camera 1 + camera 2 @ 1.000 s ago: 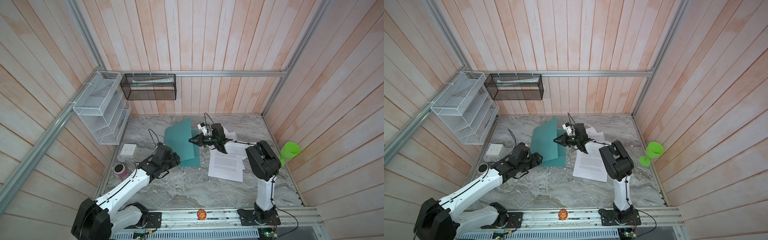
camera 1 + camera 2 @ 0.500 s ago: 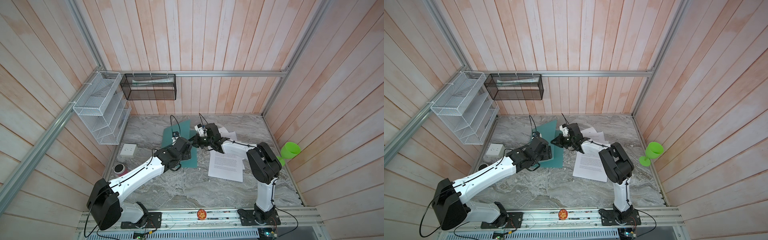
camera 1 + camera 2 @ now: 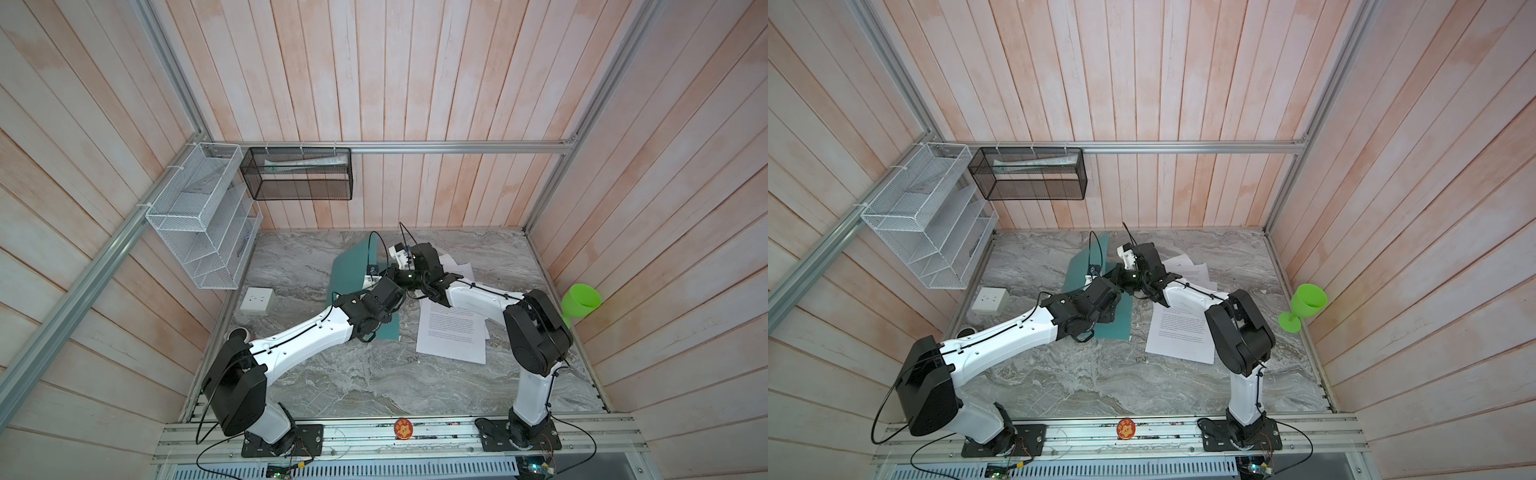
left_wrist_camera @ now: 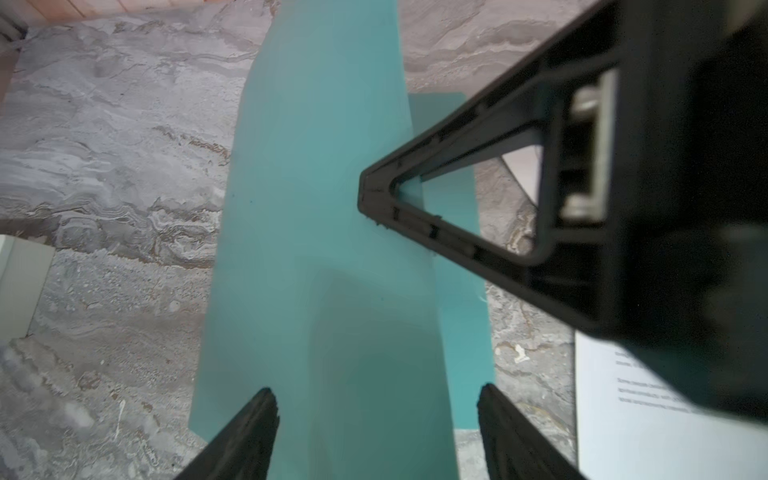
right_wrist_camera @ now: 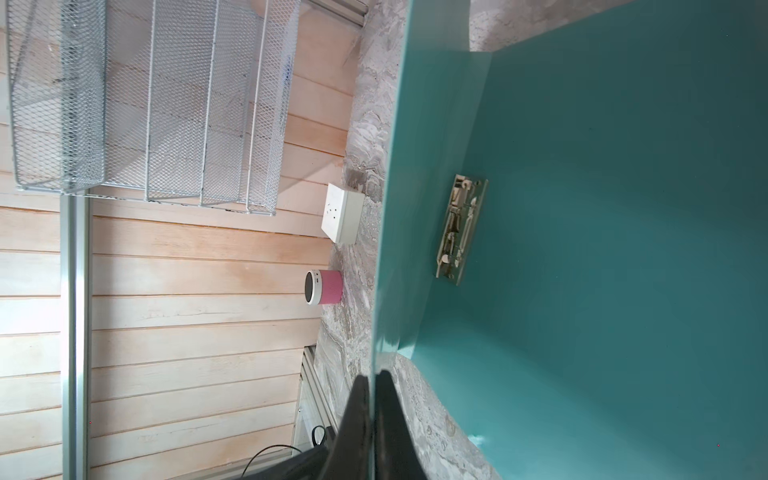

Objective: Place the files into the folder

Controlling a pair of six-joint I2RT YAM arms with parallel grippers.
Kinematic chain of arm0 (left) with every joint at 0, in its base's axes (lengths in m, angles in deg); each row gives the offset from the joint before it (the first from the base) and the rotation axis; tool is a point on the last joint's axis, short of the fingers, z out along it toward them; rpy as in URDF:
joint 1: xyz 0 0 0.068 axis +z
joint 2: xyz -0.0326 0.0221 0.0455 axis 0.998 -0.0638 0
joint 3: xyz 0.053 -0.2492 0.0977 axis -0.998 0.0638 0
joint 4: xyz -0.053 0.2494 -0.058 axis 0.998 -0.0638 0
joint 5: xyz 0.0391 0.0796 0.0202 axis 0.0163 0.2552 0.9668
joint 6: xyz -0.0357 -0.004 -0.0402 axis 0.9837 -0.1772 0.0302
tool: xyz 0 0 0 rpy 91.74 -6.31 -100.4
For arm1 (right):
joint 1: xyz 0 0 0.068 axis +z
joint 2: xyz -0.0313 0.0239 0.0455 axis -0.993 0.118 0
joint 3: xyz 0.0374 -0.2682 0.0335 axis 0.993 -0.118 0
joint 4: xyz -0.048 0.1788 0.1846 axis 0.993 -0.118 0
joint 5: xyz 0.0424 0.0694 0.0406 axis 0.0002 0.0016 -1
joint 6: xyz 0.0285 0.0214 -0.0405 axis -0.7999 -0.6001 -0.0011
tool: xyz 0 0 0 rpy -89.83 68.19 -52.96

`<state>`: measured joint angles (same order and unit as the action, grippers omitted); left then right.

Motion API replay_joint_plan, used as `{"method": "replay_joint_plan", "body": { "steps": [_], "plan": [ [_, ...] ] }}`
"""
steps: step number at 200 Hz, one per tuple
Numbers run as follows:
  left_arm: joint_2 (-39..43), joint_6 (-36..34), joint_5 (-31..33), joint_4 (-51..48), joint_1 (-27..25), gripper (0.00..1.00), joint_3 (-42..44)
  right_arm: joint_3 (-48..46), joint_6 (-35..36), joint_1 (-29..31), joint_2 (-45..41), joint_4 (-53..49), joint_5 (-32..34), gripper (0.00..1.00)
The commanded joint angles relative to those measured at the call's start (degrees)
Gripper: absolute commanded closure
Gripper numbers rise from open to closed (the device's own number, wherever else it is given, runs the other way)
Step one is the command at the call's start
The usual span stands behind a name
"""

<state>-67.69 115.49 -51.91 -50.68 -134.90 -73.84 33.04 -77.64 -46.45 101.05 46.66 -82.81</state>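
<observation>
The right gripper (image 5: pixel 372 376) has its fingers clamped on the free edge of the folder (image 5: pixel 602 249)'s upturned cover, with the metal clip (image 5: pixel 461 230) showing inside. The left gripper (image 4: pixel 376 395) holds its fingers apart; only their tips are in frame, the cover lies between them, and whether they touch it cannot be told. In both top views the wrists hide the grip. The files (image 3: pixel 453 336) lie on the table (image 3: pixel 353 386) beside the folder, partly under the right arm.
</observation>
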Motion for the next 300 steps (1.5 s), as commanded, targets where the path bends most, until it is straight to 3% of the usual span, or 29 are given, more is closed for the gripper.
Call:
{"method": "replay_joint_plan", "body": {
  "steps": [1, 69, 85, 148, 188, 235, 255, 269, 300],
  "plan": [
    [-2.31, -1.10, 4.40, -3.07, -0.03, 0.31, -2.20, 0.79, 0.63, 0.67, -3.14, 0.69, -0.51, 1.00],
    [-0.86, 0.11, 3.58, -4.68, 0.06, 1.00, -3.76, 2.64, 4.60, -0.37, -2.60, 0.53, -3.57, 1.00],
    [-0.47, 0.46, 2.87, -5.68, 0.16, 1.00, -4.43, 4.80, 5.12, -1.44, -1.43, 0.04, -5.10, 1.00],
    [6.15, -0.77, -8.00, -5.17, 2.78, 1.00, -2.80, 5.23, 3.89, -7.80, -3.40, 2.26, -7.68, 0.71],
    [11.50, 0.79, -17.76, -3.04, 7.18, 1.00, 0.13, 0.57, 2.81, -11.63, -3.82, 5.39, -9.10, 0.72],
    [16.10, 0.70, -24.36, -0.81, 12.99, 1.00, 5.83, 1.17, 7.19, -9.40, 1.50, 1.50, -9.40, 0.76],
    [18.52, 1.22, -26.37, -0.78, 16.21, 0.83, 8.70, 1.94, 9.10, -7.53, 2.61, -0.55, -7.95, 0.76],
    [20.80, 1.93, -26.85, -0.83, 18.84, 0.62, 11.02, 2.77, 11.15, -5.99, 3.10, -3.21, -5.73, 0.76],
    [27.44, 2.91, -29.69, -0.47, 26.14, 0.45, 16.35, 5.00, 16.72, -3.67, 5.29, -10.42, -1.24, 0.75]
  ]
}}
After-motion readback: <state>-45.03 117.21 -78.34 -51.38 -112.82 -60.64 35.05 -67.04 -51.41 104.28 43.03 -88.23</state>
